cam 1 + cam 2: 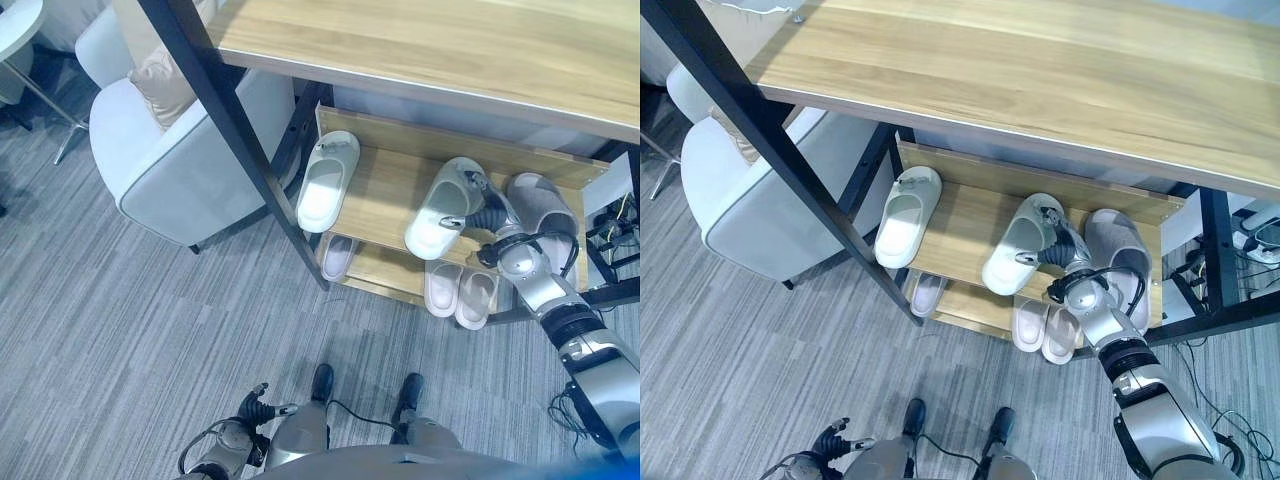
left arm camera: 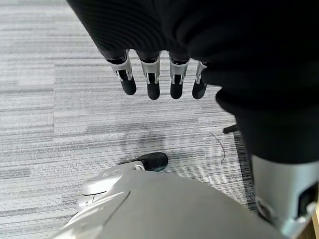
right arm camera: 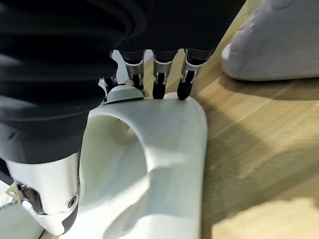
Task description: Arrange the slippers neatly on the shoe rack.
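In the left eye view, the right hand [image 1: 490,222] reaches onto the shoe rack [image 1: 385,185], fingers and thumb open at a pale green slipper [image 1: 440,208], probably to straighten it. Its mate [image 1: 325,182] lies well apart, at the rack's left end. In the left wrist view, the left hand [image 2: 159,79] hangs relaxed and empty. In the right wrist view, fingertips [image 3: 158,89] rest at the slipper's edge.

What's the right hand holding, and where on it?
Nothing; the right hand is open at the pale green slipper on the shoe rack's upper shelf, fingertips at its side edge, thumb on the other side. The left hand hangs open, holding nothing.
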Robot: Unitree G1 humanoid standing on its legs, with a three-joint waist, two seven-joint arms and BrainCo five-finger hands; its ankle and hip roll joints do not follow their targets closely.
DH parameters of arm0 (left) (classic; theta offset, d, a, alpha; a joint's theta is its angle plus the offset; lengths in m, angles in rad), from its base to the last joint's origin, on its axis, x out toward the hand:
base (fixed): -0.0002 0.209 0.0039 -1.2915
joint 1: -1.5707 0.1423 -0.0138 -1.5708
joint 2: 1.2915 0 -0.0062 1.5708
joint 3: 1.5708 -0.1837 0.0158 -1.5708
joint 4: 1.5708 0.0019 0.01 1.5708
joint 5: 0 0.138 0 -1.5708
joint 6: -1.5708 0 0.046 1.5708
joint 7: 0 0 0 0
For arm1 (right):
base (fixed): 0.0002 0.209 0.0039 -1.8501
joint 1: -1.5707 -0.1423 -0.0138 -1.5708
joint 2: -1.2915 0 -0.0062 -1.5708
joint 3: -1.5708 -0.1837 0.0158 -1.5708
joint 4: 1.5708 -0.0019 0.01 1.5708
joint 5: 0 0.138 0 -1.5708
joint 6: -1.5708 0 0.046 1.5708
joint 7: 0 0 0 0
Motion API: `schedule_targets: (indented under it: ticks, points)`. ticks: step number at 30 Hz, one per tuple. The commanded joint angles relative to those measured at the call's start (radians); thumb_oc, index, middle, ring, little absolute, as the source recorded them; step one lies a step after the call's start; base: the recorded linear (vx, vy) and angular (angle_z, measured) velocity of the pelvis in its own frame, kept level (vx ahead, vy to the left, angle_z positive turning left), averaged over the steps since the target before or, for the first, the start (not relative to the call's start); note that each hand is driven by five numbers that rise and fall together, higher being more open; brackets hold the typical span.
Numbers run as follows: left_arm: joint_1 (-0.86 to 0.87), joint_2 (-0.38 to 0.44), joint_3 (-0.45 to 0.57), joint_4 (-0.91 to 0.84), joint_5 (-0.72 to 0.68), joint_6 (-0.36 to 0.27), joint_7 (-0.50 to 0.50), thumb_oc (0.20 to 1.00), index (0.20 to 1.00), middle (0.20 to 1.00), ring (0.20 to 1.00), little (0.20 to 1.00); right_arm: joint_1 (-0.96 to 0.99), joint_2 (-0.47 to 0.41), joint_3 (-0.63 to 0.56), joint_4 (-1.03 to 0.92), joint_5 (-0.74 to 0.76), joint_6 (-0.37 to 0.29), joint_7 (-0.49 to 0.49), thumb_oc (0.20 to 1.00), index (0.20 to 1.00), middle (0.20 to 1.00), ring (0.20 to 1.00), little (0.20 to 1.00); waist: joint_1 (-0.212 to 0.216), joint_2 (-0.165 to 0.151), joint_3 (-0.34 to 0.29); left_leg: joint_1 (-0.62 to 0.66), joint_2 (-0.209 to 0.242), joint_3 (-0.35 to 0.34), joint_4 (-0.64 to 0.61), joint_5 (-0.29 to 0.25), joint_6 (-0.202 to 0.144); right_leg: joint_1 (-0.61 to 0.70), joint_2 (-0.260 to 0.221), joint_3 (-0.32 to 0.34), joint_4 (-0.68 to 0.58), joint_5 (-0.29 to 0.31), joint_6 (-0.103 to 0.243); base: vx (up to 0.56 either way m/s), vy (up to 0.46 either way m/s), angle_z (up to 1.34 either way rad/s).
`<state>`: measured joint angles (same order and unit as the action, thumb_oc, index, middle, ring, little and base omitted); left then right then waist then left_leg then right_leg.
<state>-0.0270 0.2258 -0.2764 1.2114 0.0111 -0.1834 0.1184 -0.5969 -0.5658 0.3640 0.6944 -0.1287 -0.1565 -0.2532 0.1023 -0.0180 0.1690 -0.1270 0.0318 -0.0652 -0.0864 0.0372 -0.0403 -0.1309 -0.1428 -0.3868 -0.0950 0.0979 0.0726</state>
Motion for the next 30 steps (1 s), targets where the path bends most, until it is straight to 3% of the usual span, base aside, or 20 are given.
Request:
schedule_targets:
  ticks: [1, 12, 17, 18, 30]
  points:
    - [-0.035, -0.018, -0.075, 0.038, -0.017, -0.020, 0.021, 1.000, 1.000, 1.000, 1.000, 1.000, -0.058, -0.015, 0.006, 0.024, -0.001, -0.016, -0.048, 1.000, 1.000, 1.000, 1.000, 1.000, 0.024, -0.030, -0.018, -0.057, 0.027, 0.032, -0.001, 0.008, -0.052, 0.075, -0.060, -0.010, 0.008, -0.072, 0.099, 0.02, 0.014, 0.05]
    - [-0.065, -0.031, -0.094, 0.012, -0.020, -0.028, 0.075, 1.000, 1.000, 1.000, 1.000, 1.000, -0.110, -0.061, -0.067, 0.058, -0.180, 0.058, -0.280, 1.000, 1.000, 1.000, 1.000, 1.000, 0.058, -0.046, 0.016, -0.105, 0.011, -0.006, -0.001, 0.013, -0.058, 0.062, -0.073, -0.050, 0.008, -0.067, 0.108, 0.01, 0.011, 0.13]
    - [-0.073, -0.022, -0.104, 0.008, -0.026, -0.034, 0.082, 1.000, 1.000, 1.000, 1.000, 1.000, -0.153, -0.074, -0.022, 0.132, -0.173, 0.070, -0.264, 1.000, 1.000, 1.000, 1.000, 1.000, 0.066, -0.059, 0.025, -0.120, 0.008, -0.011, -0.001, 0.018, -0.063, 0.053, -0.075, -0.060, 0.008, -0.063, 0.112, 0.00, -0.002, 0.06]
    - [-0.075, -0.020, -0.105, 0.009, -0.033, -0.034, 0.083, 1.000, 1.000, 1.000, 1.000, 1.000, -0.172, -0.066, 0.019, 0.176, -0.171, 0.072, -0.235, 0.225, 0.225, 0.225, 0.225, 0.225, 0.069, -0.066, 0.028, -0.123, 0.007, -0.013, -0.001, 0.017, -0.064, 0.051, -0.075, -0.063, 0.008, -0.062, 0.112, 0.00, -0.002, 0.10]
    - [-0.059, -0.004, -0.093, 0.023, -0.064, -0.039, 0.070, 1.000, 1.000, 1.000, 1.000, 1.000, -0.173, -0.065, 0.037, 0.184, -0.179, 0.080, -0.237, 0.200, 0.200, 0.200, 0.200, 0.200, 0.074, -0.067, 0.032, -0.130, 0.001, -0.021, -0.001, 0.016, -0.064, 0.051, -0.079, -0.072, 0.008, -0.059, 0.112, 0.00, 0.002, 0.02]
